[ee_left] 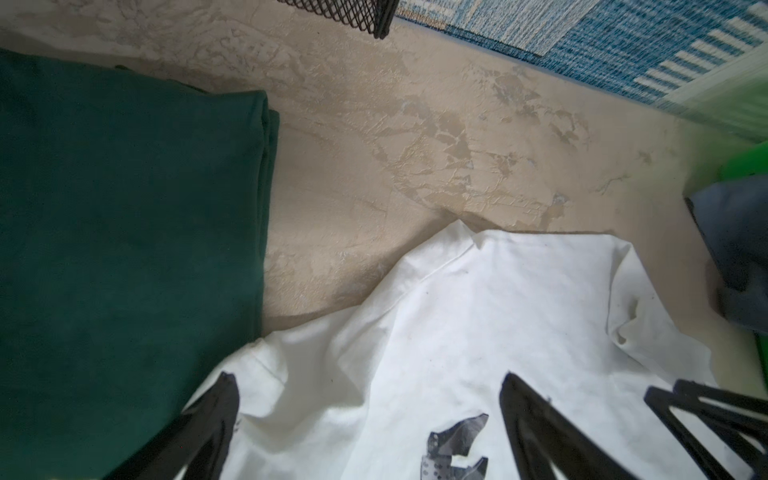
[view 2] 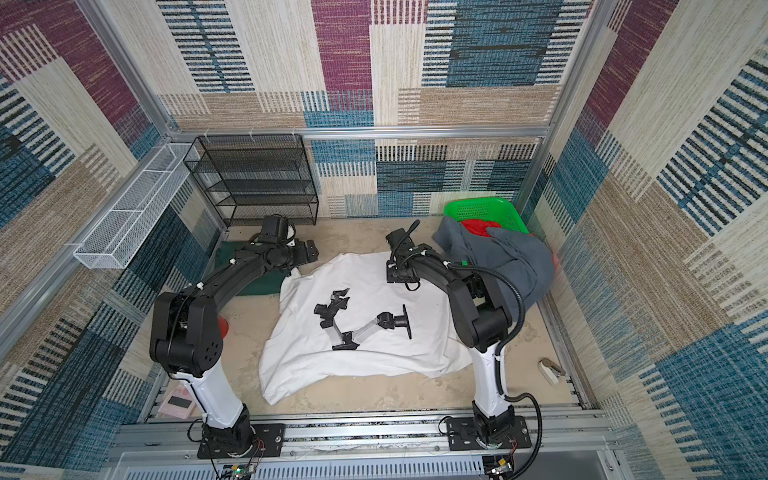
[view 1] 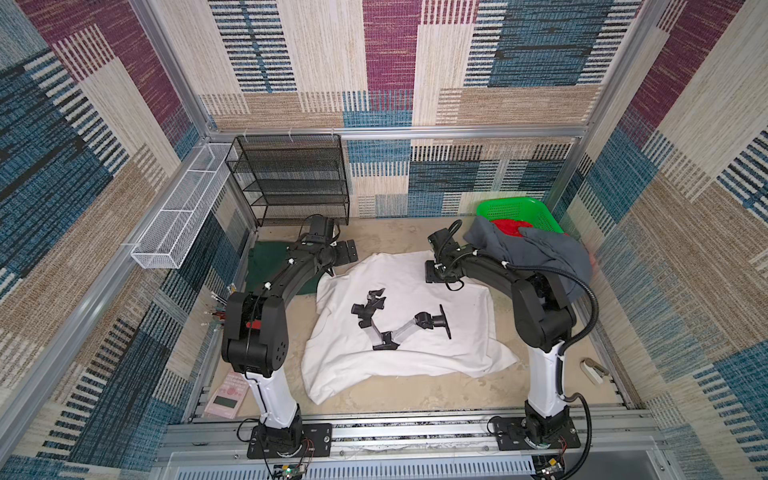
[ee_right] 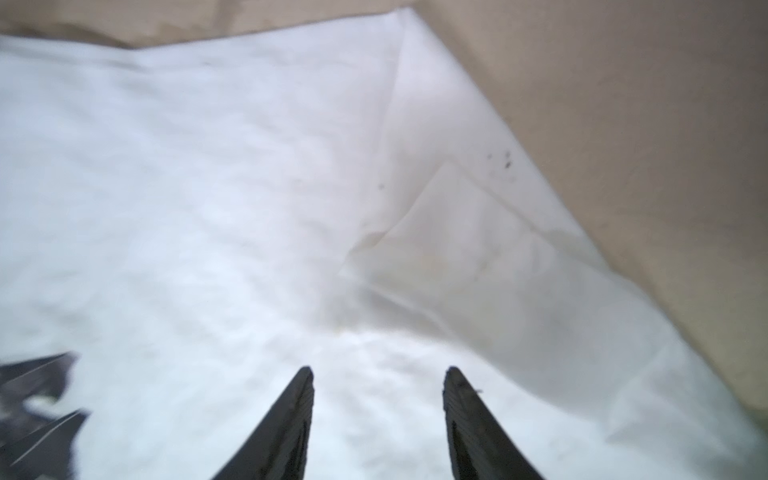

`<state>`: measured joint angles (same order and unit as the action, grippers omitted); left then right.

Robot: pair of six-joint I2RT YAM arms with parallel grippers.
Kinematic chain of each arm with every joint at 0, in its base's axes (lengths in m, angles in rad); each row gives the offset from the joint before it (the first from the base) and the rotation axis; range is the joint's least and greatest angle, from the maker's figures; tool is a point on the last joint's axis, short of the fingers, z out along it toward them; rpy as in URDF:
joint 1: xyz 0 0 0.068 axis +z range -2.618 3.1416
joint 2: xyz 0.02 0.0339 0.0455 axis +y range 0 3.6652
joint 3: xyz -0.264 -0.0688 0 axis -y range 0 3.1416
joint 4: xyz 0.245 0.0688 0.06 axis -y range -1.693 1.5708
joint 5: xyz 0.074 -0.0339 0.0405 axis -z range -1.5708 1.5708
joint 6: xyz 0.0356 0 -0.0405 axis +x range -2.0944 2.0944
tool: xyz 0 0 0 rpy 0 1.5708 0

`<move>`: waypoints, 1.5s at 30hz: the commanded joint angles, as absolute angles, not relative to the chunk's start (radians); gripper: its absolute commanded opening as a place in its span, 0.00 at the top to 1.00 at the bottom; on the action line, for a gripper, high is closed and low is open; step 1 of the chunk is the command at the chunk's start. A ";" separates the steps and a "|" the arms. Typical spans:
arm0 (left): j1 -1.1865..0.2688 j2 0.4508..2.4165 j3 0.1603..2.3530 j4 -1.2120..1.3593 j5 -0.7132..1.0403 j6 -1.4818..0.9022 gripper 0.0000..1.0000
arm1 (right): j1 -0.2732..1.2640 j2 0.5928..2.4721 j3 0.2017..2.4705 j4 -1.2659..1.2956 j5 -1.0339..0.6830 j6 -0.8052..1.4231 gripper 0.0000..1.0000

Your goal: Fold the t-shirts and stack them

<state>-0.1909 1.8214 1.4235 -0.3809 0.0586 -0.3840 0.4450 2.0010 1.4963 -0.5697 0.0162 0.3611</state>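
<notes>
Robot arms poised over white t-shirt [view 1: 415, 332], spread print-up for folding.

Both the left gripper [ee_left: 370, 399] and right gripper [ee_right: 378, 390] hang open and empty over its rumpled cotton collar edge; beside it lies the folded dark green t-shirt [ee_left: 124, 249], while the grey t-shirt [view 1: 536, 253], seemingly unfolded, drapes from the lattice basket [view 1: 523, 210].

Spread rumpled mid-table, print up — white t-shirt [view 1: 419, 353] with black-and-grey robot-arm graphic; folded flat at far left, dark green t-shirt [ee_left: 124, 249]; draped in a heap over the far-right basket rim — slate grey t-shirt [view 1: 552, 253].
</notes>
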 commanded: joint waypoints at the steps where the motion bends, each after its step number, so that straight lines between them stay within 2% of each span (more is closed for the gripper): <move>1: -0.188 1.804 1.411 -0.342 0.060 -0.399 0.01 | 0.435 1.911 1.449 -0.462 -0.090 0.401 0.31; 4: -0.189 1.805 1.417 -0.343 0.071 -0.403 0.01 | 0.386 1.874 1.441 -0.430 -0.097 0.402 0.28; 7: -0.189 1.797 1.416 -0.344 0.084 -0.409 0.01 | 0.314 1.917 1.487 -0.428 -0.088 0.410 0.25; 9: -0.189 1.785 1.407 -0.340 0.092 -0.413 0.01 | 0.285 1.984 1.552 -0.464 -0.067 0.397 0.26; 12: -0.190 1.753 1.376 -0.321 0.102 -0.422 0.01 | 0.278 2.095 1.672 -0.521 -0.031 0.347 0.34; 19: -0.190 1.704 1.341 -0.293 0.115 -0.429 0.01 | 0.278 2.245 1.789 -0.579 -0.107 0.319 0.34; 27: -0.190 1.696 1.351 -0.284 0.158 -0.448 0.01 | 0.285 2.247 1.756 -0.562 -0.062 0.332 0.49; 33: -0.190 1.707 1.361 -0.314 0.138 -0.425 0.01 | 0.296 2.263 1.769 -0.572 -0.126 0.336 0.50; 45: -0.190 1.703 1.362 -0.323 0.135 -0.424 0.01 | 0.347 2.291 1.847 -0.647 -0.041 0.340 0.51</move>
<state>-0.1921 1.7058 1.3502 -0.3286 0.1364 -0.4301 0.3408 2.2787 1.8271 -0.6132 -0.0910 0.3325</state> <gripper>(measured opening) 0.991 0.495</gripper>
